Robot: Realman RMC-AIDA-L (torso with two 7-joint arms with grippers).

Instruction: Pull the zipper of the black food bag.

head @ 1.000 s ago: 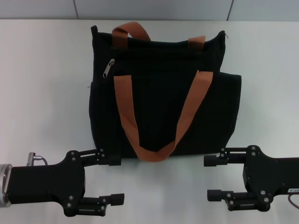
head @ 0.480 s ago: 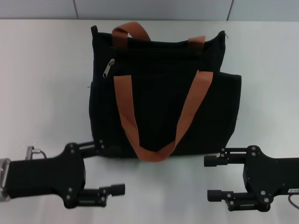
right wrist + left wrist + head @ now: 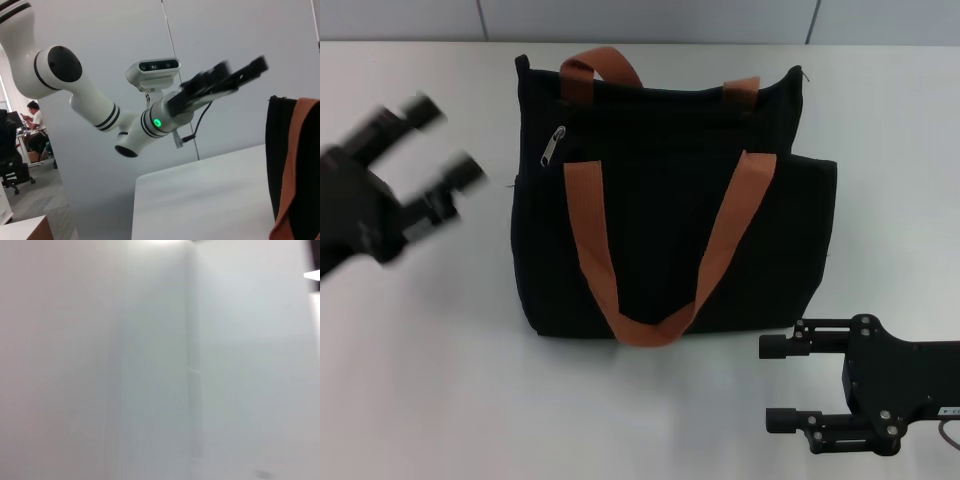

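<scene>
Left tool lifted beside the bag's left end, on the same side as the zipper pull

The black food bag [image 3: 670,200] stands upright on the white counter [image 3: 420,380], and the zipper [image 3: 552,145] hangs as a small silver tab at the left end of a zip line that runs across the bag's upper front toward the right. The left tool [image 3: 442,140] hovers off the bag's left edge, blurred but apparently with its fingers apart and empty, level with the tab and much nearer to it than the right tool [image 3: 775,383], which sits low near the bag's lower right corner, fingers apart, holding nothing. Judged from this, the reach goes rightward to the tab, then along the zip line
</scene>
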